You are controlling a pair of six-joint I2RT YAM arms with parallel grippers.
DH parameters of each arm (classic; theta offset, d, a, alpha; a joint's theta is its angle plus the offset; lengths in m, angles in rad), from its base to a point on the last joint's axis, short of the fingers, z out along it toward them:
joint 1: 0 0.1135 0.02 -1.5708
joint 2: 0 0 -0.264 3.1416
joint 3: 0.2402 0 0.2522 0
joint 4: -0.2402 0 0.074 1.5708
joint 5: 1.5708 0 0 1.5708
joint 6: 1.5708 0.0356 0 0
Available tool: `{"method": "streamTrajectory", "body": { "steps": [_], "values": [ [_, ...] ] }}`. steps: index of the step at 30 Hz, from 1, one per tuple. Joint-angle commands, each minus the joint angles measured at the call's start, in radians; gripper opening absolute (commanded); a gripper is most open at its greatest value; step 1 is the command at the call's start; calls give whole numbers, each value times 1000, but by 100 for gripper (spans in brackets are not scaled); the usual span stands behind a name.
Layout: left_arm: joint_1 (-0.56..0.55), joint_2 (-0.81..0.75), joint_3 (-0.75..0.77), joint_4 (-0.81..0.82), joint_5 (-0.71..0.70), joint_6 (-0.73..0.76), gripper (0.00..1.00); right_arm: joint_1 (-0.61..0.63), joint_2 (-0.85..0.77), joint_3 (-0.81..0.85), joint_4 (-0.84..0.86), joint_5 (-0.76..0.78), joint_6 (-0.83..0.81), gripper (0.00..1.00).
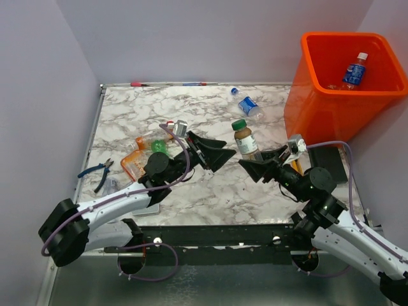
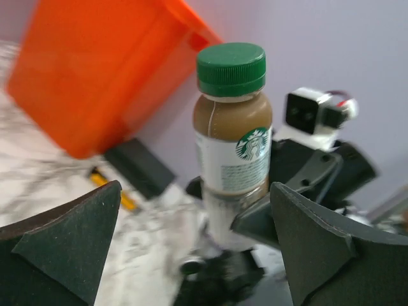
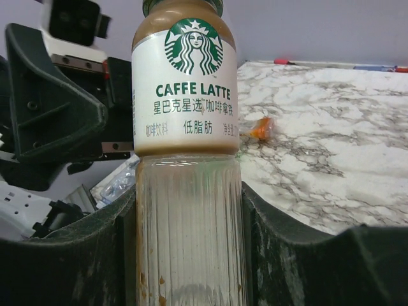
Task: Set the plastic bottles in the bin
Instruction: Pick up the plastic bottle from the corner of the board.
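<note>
Mid-table, right gripper (image 1: pixel 260 163) jaws seemingly clamped on upright latte bottle (image 1: pixel 245 139); left gripper (image 1: pixel 213 152) level, jaws apart.

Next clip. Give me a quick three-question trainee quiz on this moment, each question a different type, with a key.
1. Multiple choice: which pincer grips the green-capped latte bottle? A the left one; B the right one; C neither.
2. True or false: the orange bin has no bottle in it.
3. Fill in: the left pincer faces the latte bottle with its jaws ____.
Key: 1 B, the right pincer presses on it from both sides. 2 False, a blue-labelled bottle lies inside. 3 open.
</note>
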Motion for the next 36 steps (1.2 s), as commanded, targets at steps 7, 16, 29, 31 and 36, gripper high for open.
{"method": "streamTrajectory", "body": {
  "steps": [7,16,29,31,36],
  "values": [
    [-8,143,66,427,105,-353,99,-1,30,-67,233,-83,30,33],
    [-67,198,101,284,85,-169,87,1,95,-89,331,-119,80,33],
    [-99,194,119,192,44,-55,49,2,137,-65,283,-210,116,44],
    [-98,178,107,183,32,-38,42,2,145,-41,229,-235,114,56],
    [-98,125,91,133,-7,17,32,1,157,27,74,-284,108,99]
  ]
}}
